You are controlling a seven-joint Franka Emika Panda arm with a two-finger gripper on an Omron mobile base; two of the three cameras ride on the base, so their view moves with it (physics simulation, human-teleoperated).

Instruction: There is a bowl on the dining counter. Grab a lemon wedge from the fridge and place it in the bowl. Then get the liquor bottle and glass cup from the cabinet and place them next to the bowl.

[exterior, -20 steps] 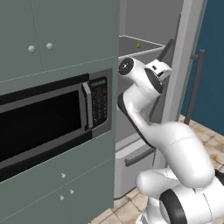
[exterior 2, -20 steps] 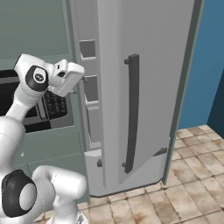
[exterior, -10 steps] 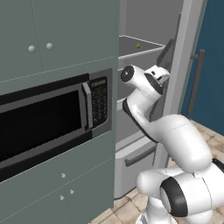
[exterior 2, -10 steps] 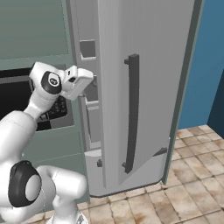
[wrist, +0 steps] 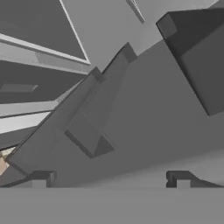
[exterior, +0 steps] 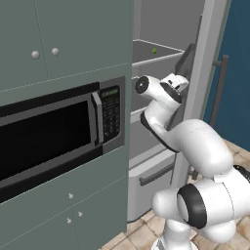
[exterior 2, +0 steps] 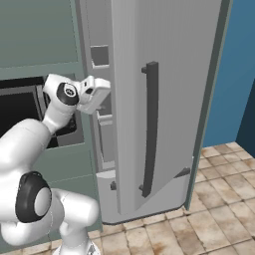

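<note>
In the left base view, the white arm is reaching into the open tall light-grey steel fridge (exterior: 195,97), its two-finger gripper (exterior: 181,84) sitting at about two o'clock from the black-fronted microwave (exterior: 53,132) set in the muted grey-green cabinetry (exterior: 63,34). The tiny yellow-green lemon wedge (exterior: 154,50) is lying on a grey upper shelf (exterior: 161,54), at eleven o'clock from the hand and well apart from it.

In the right base view, the hand (exterior 2: 94,94) is pushing in behind the edge of the swung-out fridge door with its long dark-grey bar handle (exterior 2: 149,129).

In the hand view, the two dark fingertips (wrist: 41,177) are standing wide apart with nothing between them, facing grey door bins and shelf edges.

The step in hand appears to be swinging the fridge door further open; next, the hand likely needs to keep pushing the door outward before going for the wedge.
</note>
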